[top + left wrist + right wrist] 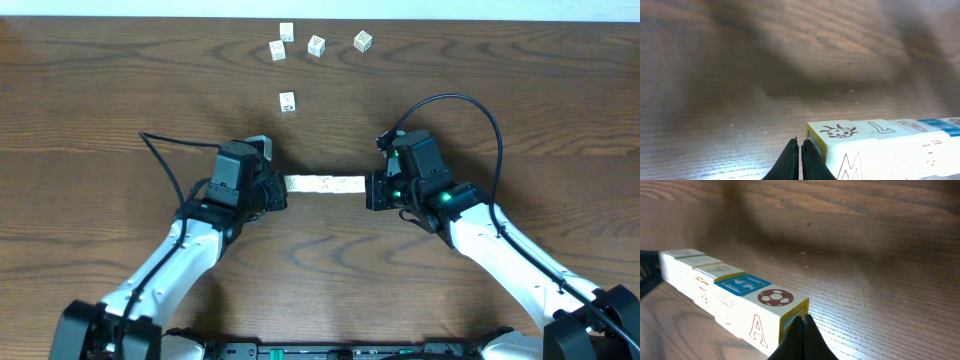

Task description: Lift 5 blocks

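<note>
The row of blocks point(325, 184) sits centrally, squeezed end to end between my left gripper point(800, 157) and right gripper point(801, 335). Both are fully closed and grasp nothing, only pushing. I want equal inward pressure and a level, simultaneous rise, or the row may buckle.

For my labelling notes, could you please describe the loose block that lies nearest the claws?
Start at the block row between the left claw and right claw, then look toward the table's far edge. The first block lies alone; four others cluster farther away.
</note>
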